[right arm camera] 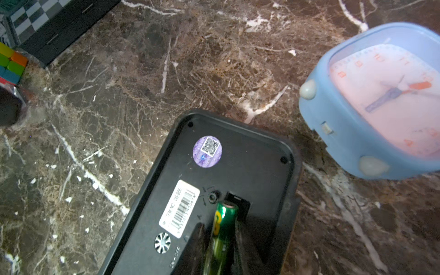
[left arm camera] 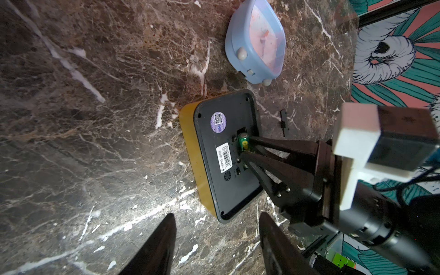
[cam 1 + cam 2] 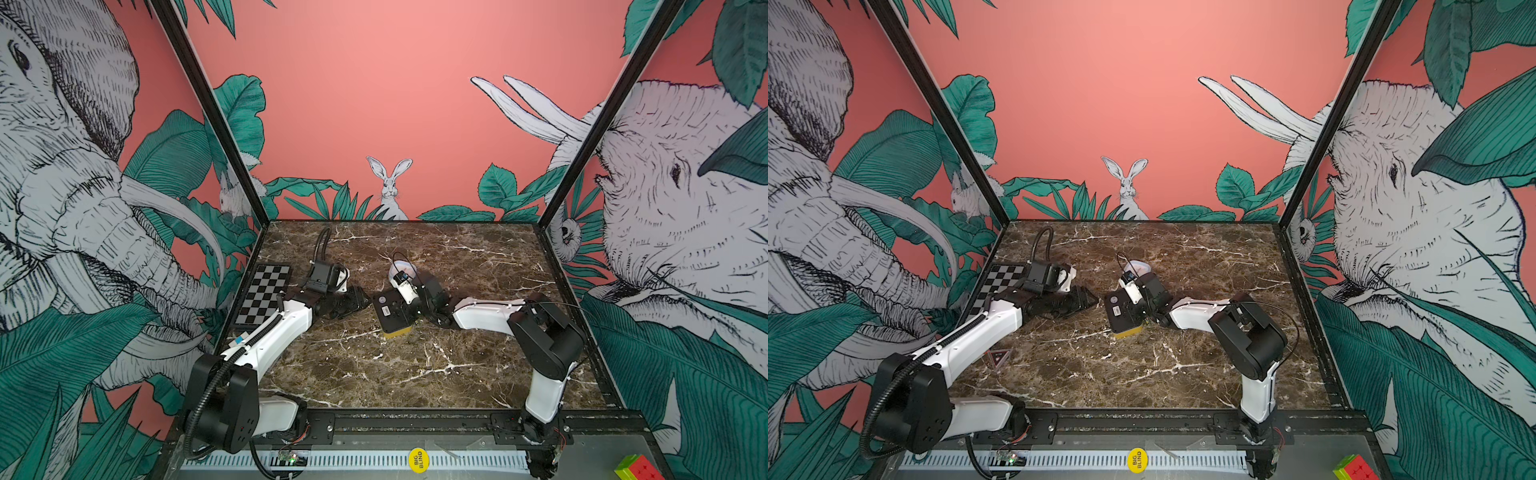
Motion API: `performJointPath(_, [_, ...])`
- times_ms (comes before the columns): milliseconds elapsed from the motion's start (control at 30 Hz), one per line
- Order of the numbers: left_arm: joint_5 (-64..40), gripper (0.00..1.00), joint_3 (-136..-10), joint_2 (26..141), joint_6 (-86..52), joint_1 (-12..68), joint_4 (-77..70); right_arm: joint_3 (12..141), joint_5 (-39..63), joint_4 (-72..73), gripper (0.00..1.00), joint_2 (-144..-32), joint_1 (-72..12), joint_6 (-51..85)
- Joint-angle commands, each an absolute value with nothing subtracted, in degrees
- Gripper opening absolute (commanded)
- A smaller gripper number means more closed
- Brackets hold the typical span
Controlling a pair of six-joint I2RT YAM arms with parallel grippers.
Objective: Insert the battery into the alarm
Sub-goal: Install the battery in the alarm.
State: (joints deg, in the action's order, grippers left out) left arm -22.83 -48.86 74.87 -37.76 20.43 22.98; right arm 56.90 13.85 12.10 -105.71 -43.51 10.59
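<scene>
both top views: alarm lies face down mid table, black back up. right gripper is over it, left gripper just beside it, not touching.
left wrist: left gripper wide, empty. battery sits between the right gripper's tips at the open compartment. blue clock near the alarm.
right wrist: jaws narrow around the battery, its end at the slot; can't tell if it's clamped.

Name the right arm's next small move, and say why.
Probably press the battery down flat into the open compartment. It lies between the right gripper's jaws with its tip at the slot in the alarm's black back, and does not look seated yet.
</scene>
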Motion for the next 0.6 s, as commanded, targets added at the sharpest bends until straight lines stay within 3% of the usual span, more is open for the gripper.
performJointPath(0, [-21.82, 0.58, -48.17, 72.51, -38.21, 20.04, 24.08, 54.97, 11.97, 11.62, 0.35, -102.93, -43.87, 10.89])
performJointPath(100, [-21.73, 0.58, -48.14, 72.6, -38.32, 20.04, 23.9, 54.31, 12.2, 12.13, 0.42, -101.45, -43.87, 10.9])
performJointPath(300, [-21.43, 0.58, -48.35, 72.84, -37.88, 20.12, 23.82, 56.51, 12.37, 6.79, 0.44, -98.07, -43.87, 8.41])
performJointPath(567, [-21.45, 0.59, -49.56, 74.61, -35.98, 20.13, 24.08, 65.34, 8.61, -9.34, 0.31, -99.15, -43.91, 6.25])
